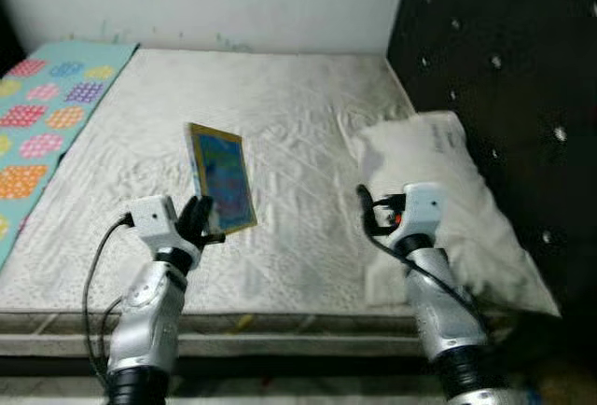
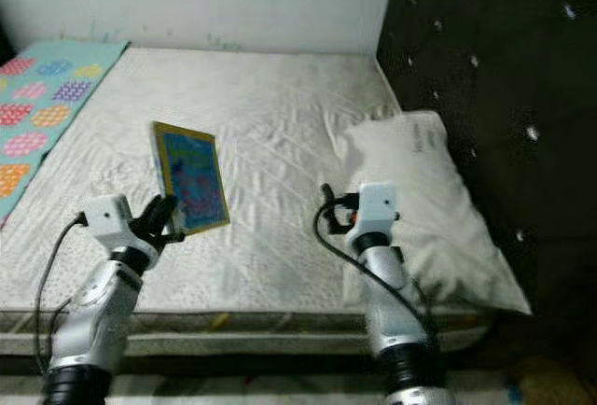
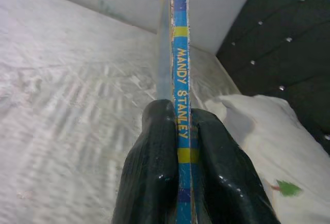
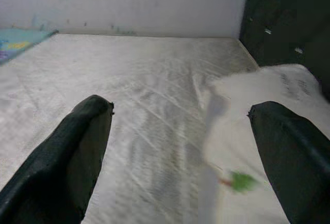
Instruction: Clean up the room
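Book [image 1: 222,178] upright above mattress [image 1: 280,134], pinched at lower edge by left gripper [image 1: 201,221]; right gripper [image 4: 180,126] spread wide, empty, nearer pillow [image 1: 457,190]

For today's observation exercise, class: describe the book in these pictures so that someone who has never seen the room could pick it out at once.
Start at the bare white mattress against the pale wall. Above its near edge, the left gripper holds a thin picture book upright, well left of the white pillow. It is the only colourful hard-edged thing there: blue cover, yellow border, and "MANDY STANLEY" on its blue spine.
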`<state>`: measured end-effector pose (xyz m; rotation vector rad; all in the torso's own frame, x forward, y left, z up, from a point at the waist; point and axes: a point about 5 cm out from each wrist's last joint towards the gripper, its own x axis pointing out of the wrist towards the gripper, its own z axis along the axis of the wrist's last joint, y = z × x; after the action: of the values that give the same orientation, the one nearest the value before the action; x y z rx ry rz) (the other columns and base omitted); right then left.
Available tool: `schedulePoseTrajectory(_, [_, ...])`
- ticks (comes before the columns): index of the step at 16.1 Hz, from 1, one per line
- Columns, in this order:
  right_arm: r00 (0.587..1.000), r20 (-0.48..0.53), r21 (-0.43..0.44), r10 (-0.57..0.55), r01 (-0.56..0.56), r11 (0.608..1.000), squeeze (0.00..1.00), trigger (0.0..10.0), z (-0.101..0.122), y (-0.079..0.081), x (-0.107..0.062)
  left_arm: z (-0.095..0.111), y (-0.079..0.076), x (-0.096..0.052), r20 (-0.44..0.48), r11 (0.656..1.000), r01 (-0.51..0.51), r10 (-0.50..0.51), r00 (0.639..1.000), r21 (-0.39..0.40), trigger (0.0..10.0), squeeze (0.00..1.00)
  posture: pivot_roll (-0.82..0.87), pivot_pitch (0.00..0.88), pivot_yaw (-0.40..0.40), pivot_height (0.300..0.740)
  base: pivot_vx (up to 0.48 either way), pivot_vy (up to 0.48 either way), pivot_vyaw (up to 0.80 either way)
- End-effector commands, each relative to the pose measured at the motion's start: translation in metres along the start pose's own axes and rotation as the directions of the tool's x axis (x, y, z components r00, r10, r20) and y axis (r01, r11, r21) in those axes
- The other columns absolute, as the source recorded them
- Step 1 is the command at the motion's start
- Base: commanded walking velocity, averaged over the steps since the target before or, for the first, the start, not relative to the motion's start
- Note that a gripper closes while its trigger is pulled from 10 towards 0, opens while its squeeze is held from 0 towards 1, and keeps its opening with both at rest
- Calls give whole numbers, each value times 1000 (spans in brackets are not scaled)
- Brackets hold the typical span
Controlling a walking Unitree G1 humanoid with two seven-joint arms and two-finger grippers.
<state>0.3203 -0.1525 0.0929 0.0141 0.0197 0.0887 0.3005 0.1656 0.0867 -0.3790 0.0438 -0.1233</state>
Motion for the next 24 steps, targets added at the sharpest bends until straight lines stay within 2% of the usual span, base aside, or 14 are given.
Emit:
schedulePoseTrajectory(1, [999, 34, -14, 5, -5, 1000, 0, 10000, 8, 0, 3, 10, -8, 5, 46, 999, 38, -38, 998, 15, 10000, 0, -95, 0, -2, 740, 0, 0, 0])
schedulePoseTrajectory(4, [999, 43, -24, 19, -18, 1000, 0, 10000, 8, 2, 2, 11, -7, 5, 51, 999, 37, -38, 998, 21, 10000, 0, -95, 0, -1, 740, 0, 0, 785])
schedulePoseTrajectory(7, [999, 39, -13, 12, -12, 1000, 0, 10000, 7, 1, 2, 13, -3, 5, 63, 1000, 4, -5, 998, 22, 10000, 0, -95, 0, 2, 740, 0, 0, 0])
schedulePoseTrajectory(15, [999, 34, -5, 12, -11, 1000, 0, 10000, 7, 0, 3, 13, -9, 4, 66, 998, 67, -67, 996, 7, 10000, 0, -95, 0, -1, 740, 64, 0, 0])
schedulePoseTrajectory(16, [1000, 27, 23, 8, -9, 1000, 0, 10000, 6, 0, 4, 13, -10, 4, 65, 998, 68, -68, 996, 7, 10000, 0, -94, 0, -1, 740, 262, 0, -800])
schedulePoseTrajectory(19, [999, 33, 10, 10, -10, 1000, 0, 10000, 7, 0, 4, 12, -10, 5, 64, 998, 69, -69, 996, 7, 10000, 0, -94, 0, -1, 740, 260, 0, -800])
schedulePoseTrajectory(24, [1000, 31, 6, -3, 2, 1000, 0, 10000, 6, -4, 4, 12, -8, 5, 59, 998, 60, -60, 996, 6, 10000, 0, -97, 0, 0, 740, 201, 0, 0])
